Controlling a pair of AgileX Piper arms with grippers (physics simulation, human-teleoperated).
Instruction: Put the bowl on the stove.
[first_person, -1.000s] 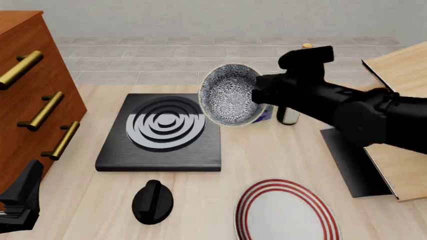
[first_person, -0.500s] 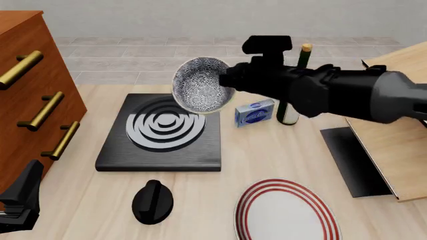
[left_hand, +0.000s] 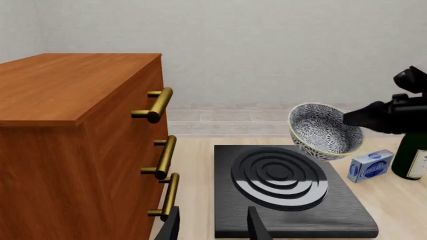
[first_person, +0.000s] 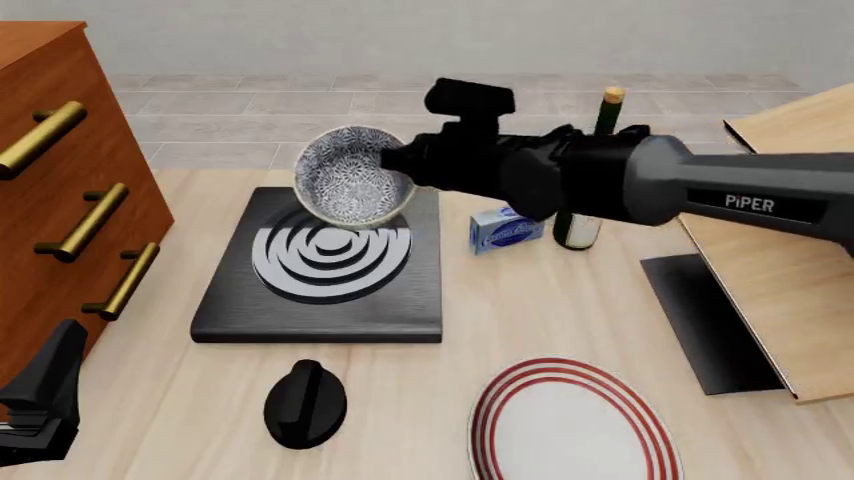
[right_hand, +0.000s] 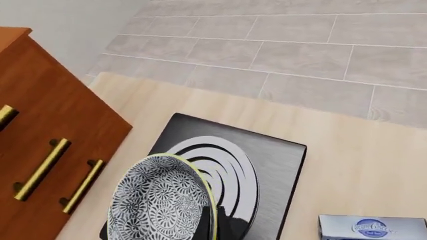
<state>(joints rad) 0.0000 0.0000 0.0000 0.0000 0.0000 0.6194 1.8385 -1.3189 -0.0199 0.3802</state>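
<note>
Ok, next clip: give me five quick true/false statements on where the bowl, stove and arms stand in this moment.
1. The bowl is held tilted in the air by the right gripper. True.
2. The bowl already sits flat on the stove. False: it hangs above the stove's far right part, not set down.
3. The left gripper is holding the black knob. False: it waits near the drawer cabinet, apart from the knob.
4. A small blue box lies between the stove and a dark bottle. True.
5. The red-ringed plate is on the stove. False: it lies on the table, nearer the camera.
</note>
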